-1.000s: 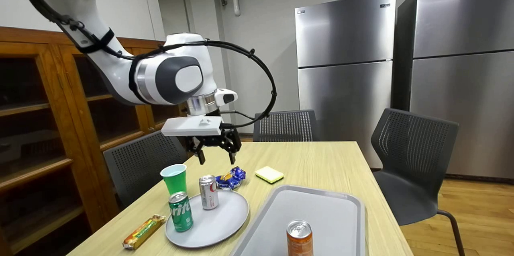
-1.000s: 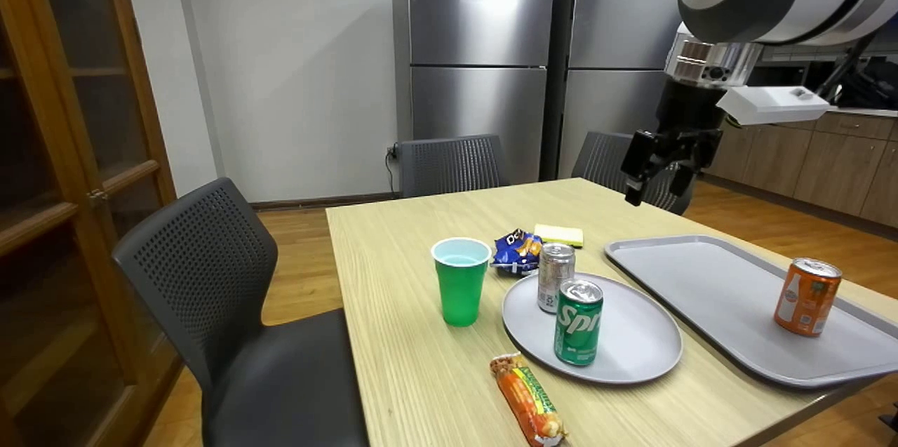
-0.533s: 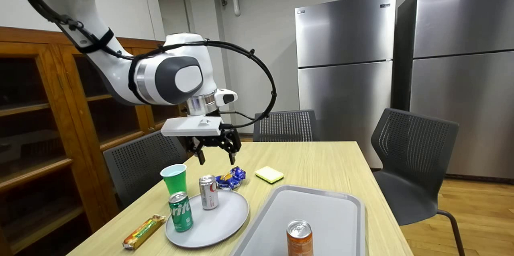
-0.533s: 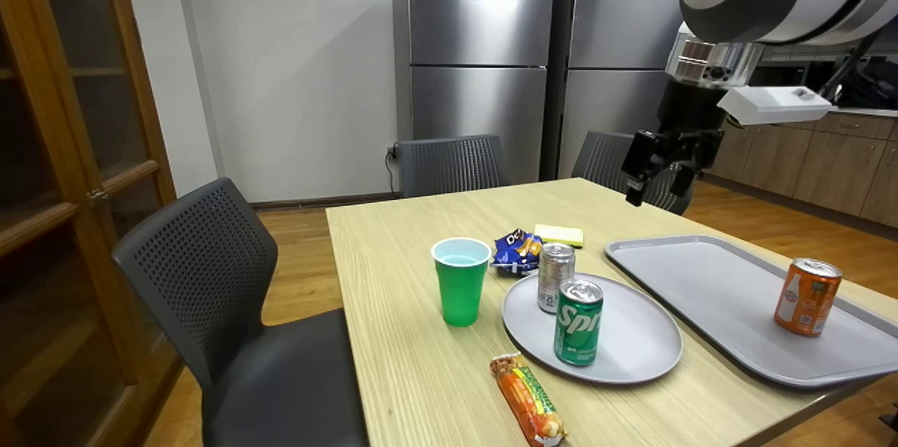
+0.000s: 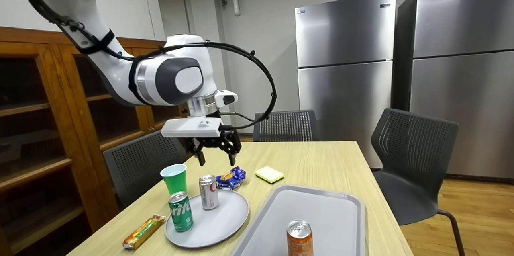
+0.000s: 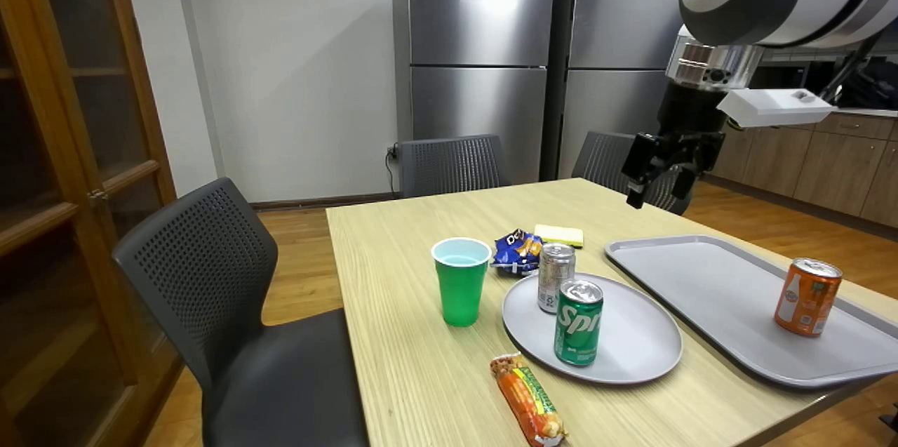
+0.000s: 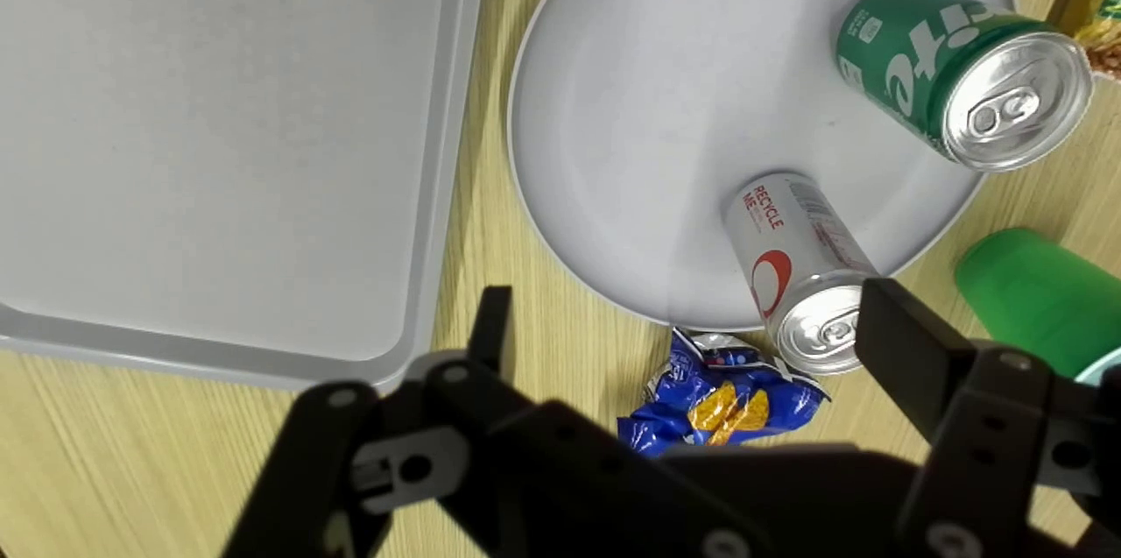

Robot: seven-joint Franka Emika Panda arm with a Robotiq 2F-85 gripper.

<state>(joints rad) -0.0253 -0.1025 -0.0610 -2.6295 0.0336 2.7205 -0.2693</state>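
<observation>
silver can (image 7: 793, 238), red-marked, "recycle me" printed on its side; upright on plate (image 7: 631, 102), long axis vertical, top up, lower than gripper (image 5: 217, 162); jaws spread wide.

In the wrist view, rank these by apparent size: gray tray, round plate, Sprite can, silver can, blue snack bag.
1. Gray tray, cut off by the frame
2. Round plate, also cut off
3. Sprite can
Last: silver can and blue snack bag, too alike in area to rank

cans (image 6: 579, 324): 3 | packets (image 6: 517, 252): 2 | one each: plate (image 6: 631, 335), tray (image 6: 715, 296), cup (image 6: 461, 289), sponge (image 6: 559, 235)
</observation>
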